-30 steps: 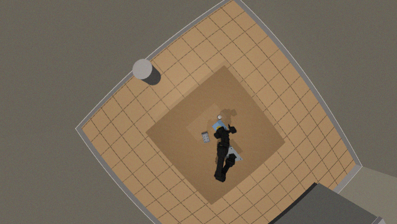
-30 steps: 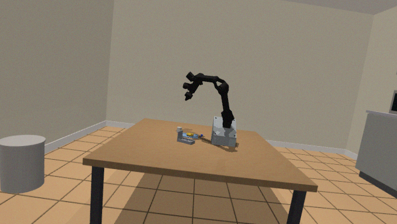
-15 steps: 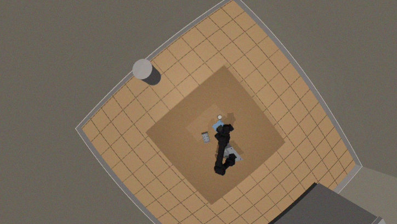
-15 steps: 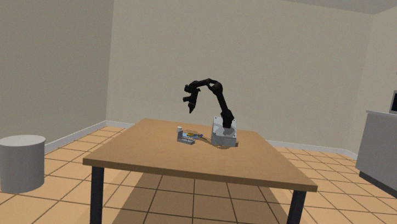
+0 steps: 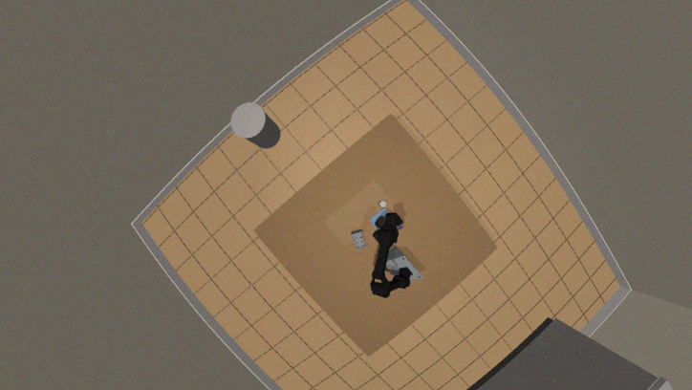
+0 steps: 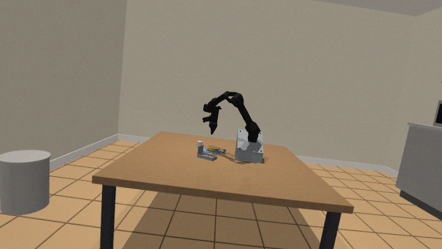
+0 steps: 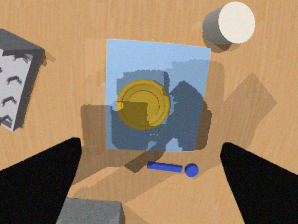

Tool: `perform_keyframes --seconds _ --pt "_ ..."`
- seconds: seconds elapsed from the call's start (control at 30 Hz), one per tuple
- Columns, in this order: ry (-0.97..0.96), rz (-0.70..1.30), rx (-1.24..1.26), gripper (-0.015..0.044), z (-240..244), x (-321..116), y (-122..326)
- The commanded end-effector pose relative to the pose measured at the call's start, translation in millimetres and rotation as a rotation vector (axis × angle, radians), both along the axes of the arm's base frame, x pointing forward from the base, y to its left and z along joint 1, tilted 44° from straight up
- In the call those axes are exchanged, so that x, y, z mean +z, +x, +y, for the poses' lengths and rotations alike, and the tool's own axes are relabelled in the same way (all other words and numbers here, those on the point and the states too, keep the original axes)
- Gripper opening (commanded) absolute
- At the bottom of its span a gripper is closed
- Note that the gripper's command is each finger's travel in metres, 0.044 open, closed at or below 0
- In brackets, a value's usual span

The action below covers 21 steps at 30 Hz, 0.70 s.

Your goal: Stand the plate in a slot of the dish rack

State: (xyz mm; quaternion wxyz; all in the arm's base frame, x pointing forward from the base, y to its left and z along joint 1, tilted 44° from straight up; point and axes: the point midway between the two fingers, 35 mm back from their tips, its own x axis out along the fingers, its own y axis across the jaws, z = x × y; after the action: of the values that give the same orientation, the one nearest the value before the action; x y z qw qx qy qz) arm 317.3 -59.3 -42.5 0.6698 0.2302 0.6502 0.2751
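Note:
The yellow round plate [image 6: 211,149] [image 7: 143,104] lies flat on a light blue cloth [image 7: 150,55] [image 5: 375,219]; the arm hides it in the top view. The grey dish rack [image 5: 356,231] [image 6: 199,151] [image 7: 27,90] stands on the table beside the cloth, at the left edge of the wrist view and partly cut off there. No plate is in the part of it that shows. My gripper [image 6: 212,133] [image 7: 152,148] points down, high above the table near the plate. It is open with nothing between its fingers, which show wide apart at either side of the wrist view.
A white cylinder [image 5: 382,204] [image 6: 199,143] [image 7: 236,22] stands close to the cloth's far corner. A blue bar [image 7: 165,166] and a blue disc [image 7: 191,170] lie at the cloth's near edge. The grey robot base [image 5: 411,273] [image 6: 250,155] [image 7: 95,211] stands on the near side of them.

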Motion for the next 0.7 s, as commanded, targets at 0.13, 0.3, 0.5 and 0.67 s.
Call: perform_keyframes --seconds 0.13,0.3,0.5,0.67 --pt "0.029 0.037 0.009 0.04 54 -55 -12" --pt "0.028 0.037 0.008 0.04 56 -56 -12" --pt "0.028 0.037 0.008 0.04 63 -64 -12" --pt "0.028 0.037 0.008 0.04 68 -70 -12"
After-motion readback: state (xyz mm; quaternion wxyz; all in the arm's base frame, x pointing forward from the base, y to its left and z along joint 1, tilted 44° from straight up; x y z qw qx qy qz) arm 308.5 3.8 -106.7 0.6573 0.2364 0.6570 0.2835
